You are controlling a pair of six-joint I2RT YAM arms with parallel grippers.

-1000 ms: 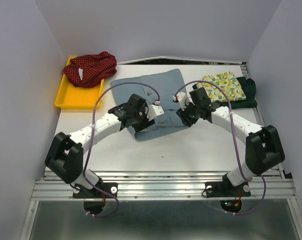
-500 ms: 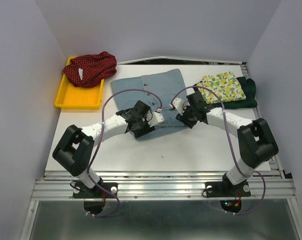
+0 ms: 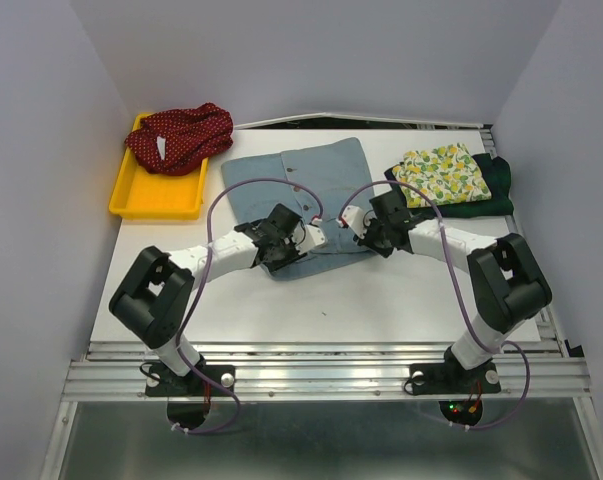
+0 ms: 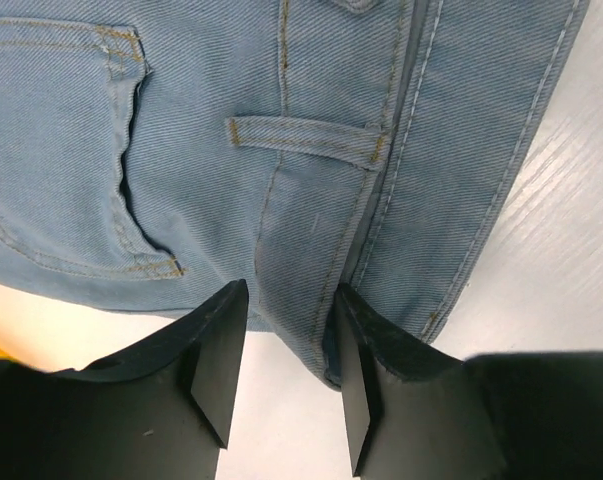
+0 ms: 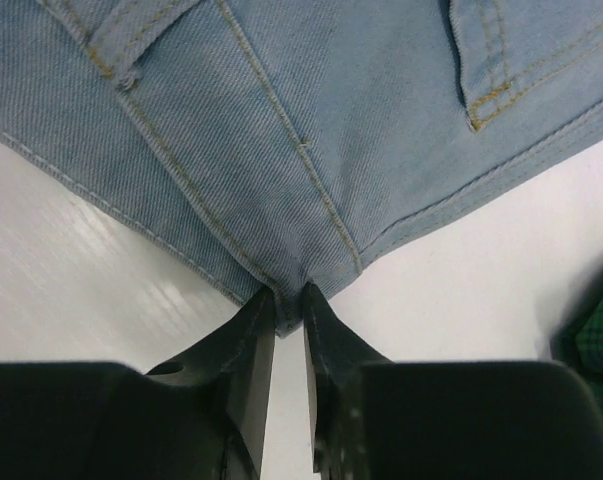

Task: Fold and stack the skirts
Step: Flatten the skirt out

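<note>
The light-blue denim skirt (image 3: 301,175) lies flat mid-table, with its pockets toward the near edge. My left gripper (image 3: 286,258) is at its near left corner. In the left wrist view the gripper (image 4: 289,320) is open, and the denim corner (image 4: 311,250) sits between its fingers. My right gripper (image 3: 366,245) is at the near right corner. In the right wrist view it (image 5: 289,300) is pinched shut on the denim hem (image 5: 301,200). The red white-dotted skirt (image 3: 179,135) lies bunched at the back left. The folded lemon-print skirt (image 3: 441,170) lies on the dark green one (image 3: 496,185).
A yellow plastic tray (image 3: 141,200) at the back left holds the red skirt. White walls close in the table on the left, back and right. The dark green cloth (image 5: 591,340) shows at the right edge of the right wrist view.
Both arms have stretched lower and drawn in toward the denim skirt's near edge. The grippers now sit at its two near corners.
</note>
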